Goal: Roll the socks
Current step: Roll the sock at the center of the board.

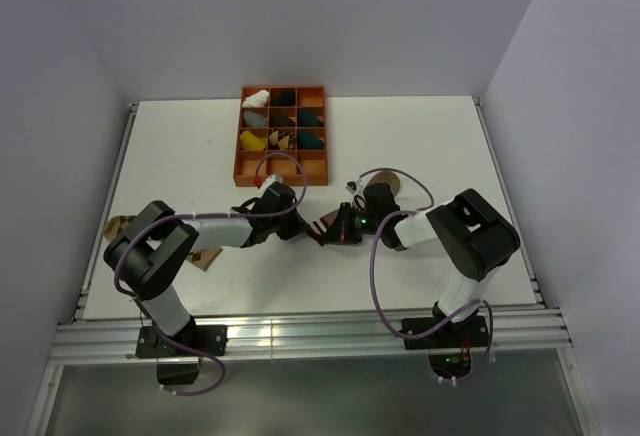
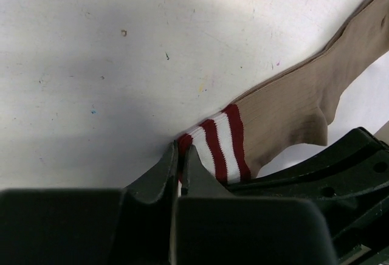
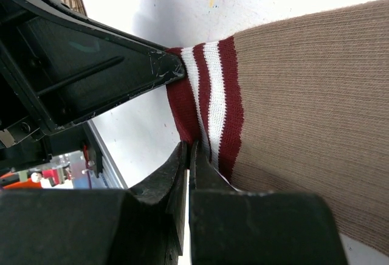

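The tan-brown sock (image 2: 292,110) lies flat on the white table, and its red-and-white striped cuff (image 3: 206,89) is held from both sides. My left gripper (image 2: 180,151) is shut on one corner of the cuff. My right gripper (image 3: 192,148) is shut on the cuff's edge a little way along. In the top view the two grippers, left (image 1: 303,226) and right (image 1: 338,226), meet at the table's middle with the cuff (image 1: 322,224) between them. The argyle sock (image 1: 122,226) lies at the left edge, partly hidden under the left arm.
An orange compartment tray (image 1: 283,178) with several coloured sock bundles stands at the back, just beyond the grippers. The left gripper's black body (image 3: 73,76) fills the right wrist view's upper left. White walls close in the table on three sides.
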You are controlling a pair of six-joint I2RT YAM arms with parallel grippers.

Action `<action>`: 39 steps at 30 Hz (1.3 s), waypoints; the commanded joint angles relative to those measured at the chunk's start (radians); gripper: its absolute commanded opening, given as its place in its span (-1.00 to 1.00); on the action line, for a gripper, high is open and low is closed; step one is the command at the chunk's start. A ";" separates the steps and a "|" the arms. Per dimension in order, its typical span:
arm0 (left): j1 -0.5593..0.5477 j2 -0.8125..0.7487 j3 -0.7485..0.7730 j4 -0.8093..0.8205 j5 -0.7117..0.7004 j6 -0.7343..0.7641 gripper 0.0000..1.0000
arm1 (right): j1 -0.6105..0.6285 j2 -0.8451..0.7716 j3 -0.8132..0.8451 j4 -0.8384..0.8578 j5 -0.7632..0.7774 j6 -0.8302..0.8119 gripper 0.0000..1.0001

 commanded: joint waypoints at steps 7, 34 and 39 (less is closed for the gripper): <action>-0.006 -0.046 0.046 -0.115 -0.069 0.041 -0.99 | 0.033 -0.127 -0.015 -0.053 0.110 -0.147 -0.63; -0.022 0.002 0.224 -0.375 -0.114 0.153 -0.99 | 0.417 -0.204 0.001 -0.020 0.782 -0.388 -0.01; -0.021 0.011 0.237 -0.396 -0.114 0.162 -0.99 | 0.435 -0.190 0.011 0.003 0.832 -0.354 0.00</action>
